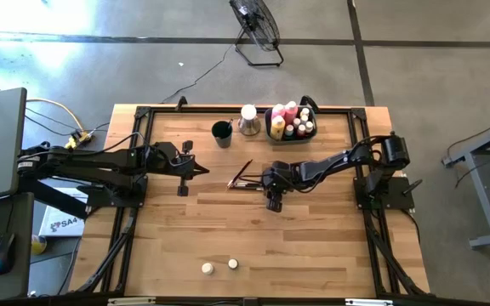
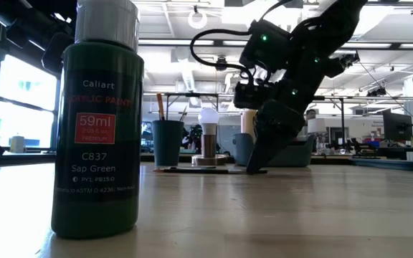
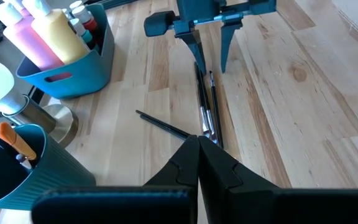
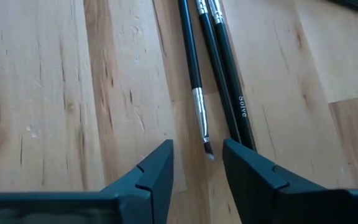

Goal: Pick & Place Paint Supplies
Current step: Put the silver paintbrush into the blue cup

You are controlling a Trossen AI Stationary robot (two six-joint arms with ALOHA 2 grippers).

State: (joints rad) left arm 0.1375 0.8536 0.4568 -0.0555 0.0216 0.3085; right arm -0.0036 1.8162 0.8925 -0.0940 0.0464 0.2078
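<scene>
While the right gripper (image 4: 196, 163) is poised low over the table (image 1: 313, 246) with its fingers parted and nothing between them, the bristle tip of one thin dark-handled brush (image 4: 194, 81) is seen just ahead of the gap, almost entering it. That brush lies with its long axis running straight away from the pincer, in line with the opening, so it would be straddled across its width by a short advance, it is judged. Two further brushes (image 4: 229, 81) lie touching each other just beside it, one lettered in white.

From above, the right gripper (image 1: 272, 197) is placed just right of the brush cluster (image 1: 241, 176) at mid-table, nearer than the left gripper (image 1: 182, 178), which waits to the left, fingers pressed together. A separate brush (image 3: 163, 126) lying crosswise is shown by the left wrist camera, with the blue bin (image 3: 73, 78) of paint bottles (image 3: 58, 37). Two small paint bottles at the near edge are shown from overhead, one also by the low camera.
</scene>
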